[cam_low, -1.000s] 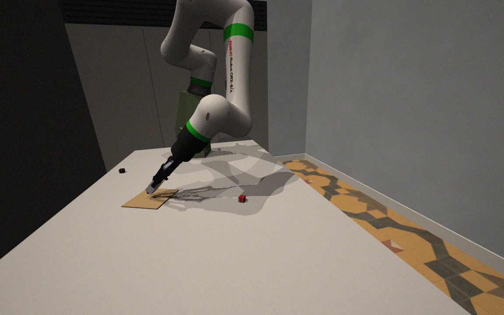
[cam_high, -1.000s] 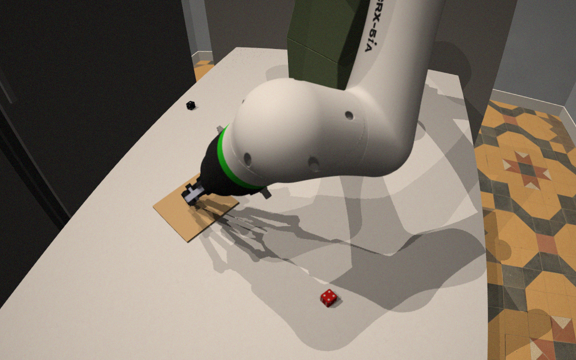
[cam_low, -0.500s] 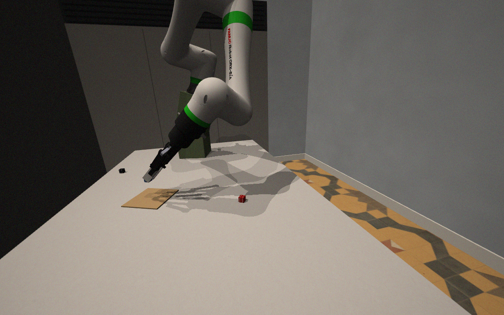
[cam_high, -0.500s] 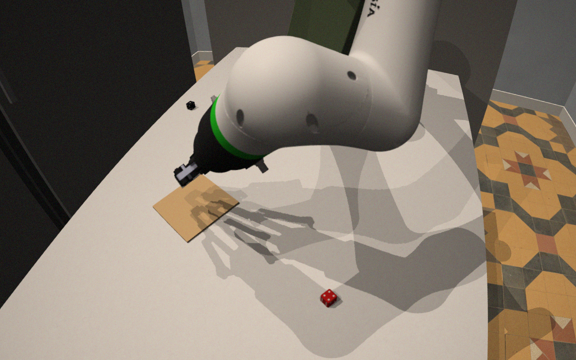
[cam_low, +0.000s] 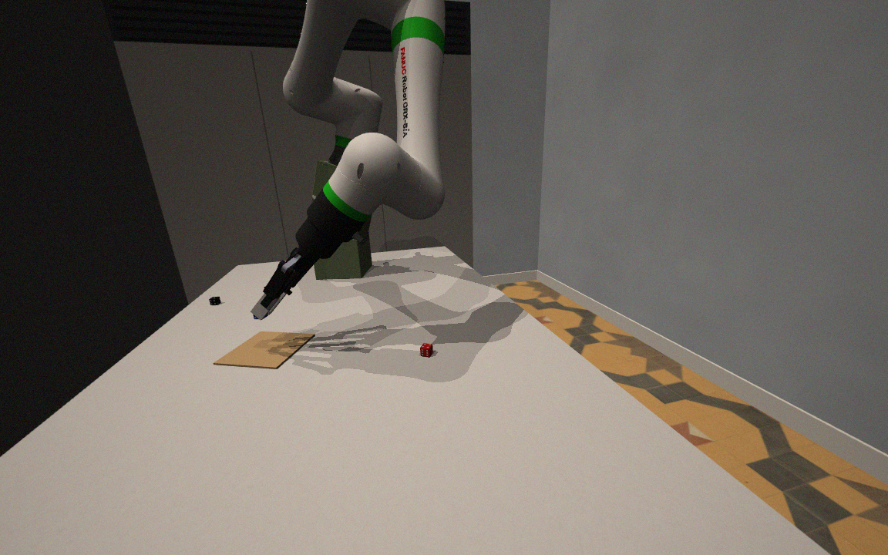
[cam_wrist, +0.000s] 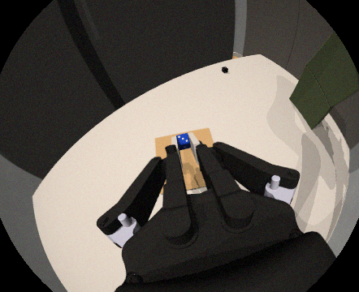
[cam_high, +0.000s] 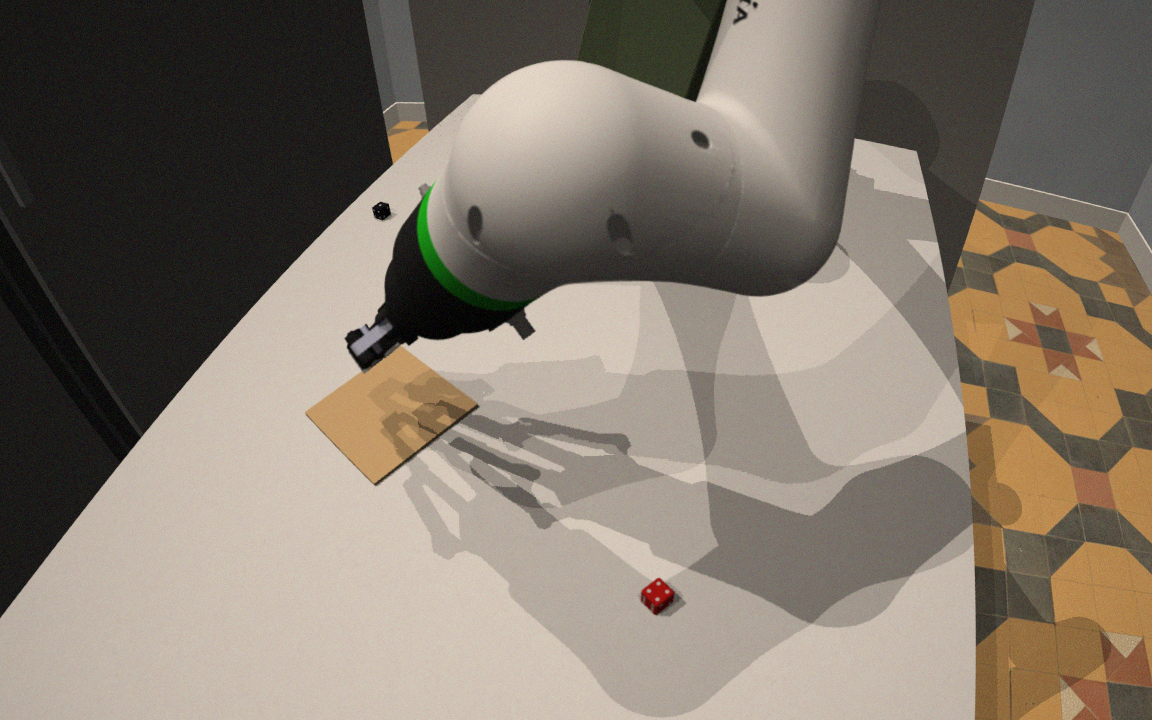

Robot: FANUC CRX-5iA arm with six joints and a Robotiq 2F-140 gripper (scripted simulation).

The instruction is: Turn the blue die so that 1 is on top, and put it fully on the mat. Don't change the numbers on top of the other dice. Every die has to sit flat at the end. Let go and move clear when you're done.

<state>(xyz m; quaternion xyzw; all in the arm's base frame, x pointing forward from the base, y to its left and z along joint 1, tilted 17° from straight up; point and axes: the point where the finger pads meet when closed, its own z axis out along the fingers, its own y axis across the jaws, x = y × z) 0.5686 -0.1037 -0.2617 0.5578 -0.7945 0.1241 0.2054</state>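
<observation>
Top view and exterior view: spreads wide beneath the dice, as a pale, flat-topped desk (cam_high: 204, 537) (cam_low: 364, 449) (cam_wrist: 86, 154). Alongside and lower down, paved in ochre, dark grey and brick-red shapes, as a patterned tile floor (cam_high: 1090, 402) (cam_low: 709, 407). Reaches down over the desk, bent at the joints, as a smooth off-white robot arm (cam_high: 562, 161) (cam_low: 419, 103) with bright green bands. Stands behind, boxy and partly hidden, as a dark green pedestal (cam_high: 643, 44) (cam_low: 340, 265) (cam_wrist: 326, 81). Slants down from the wrist, as a black pincer (cam_high: 369, 358) (cam_low: 260, 314) (cam_wrist: 183, 142) with pale fingertips; clenched on the die, tips above the desk. Lies flat on the desk, as a thin, square, tan mat (cam_high: 365, 438) (cam_low: 247, 355) (cam_wrist: 163, 139), crossed by shadows of the pincer. Sits on the desk, well apart from the mat, as a small red cubic die (cam_high: 657, 595) (cam_low: 426, 350), with four white pips on top. Hangs between the fingertips, as a small blue cubic die (cam_low: 255, 317) (cam_wrist: 183, 140) with white pips, off the mat and in the air; hidden in the top view. Rests near the desk's edge, as a small black cubic die (cam_high: 381, 210) (cam_low: 214, 301) (cam_wrist: 225, 70), too small to read.
</observation>
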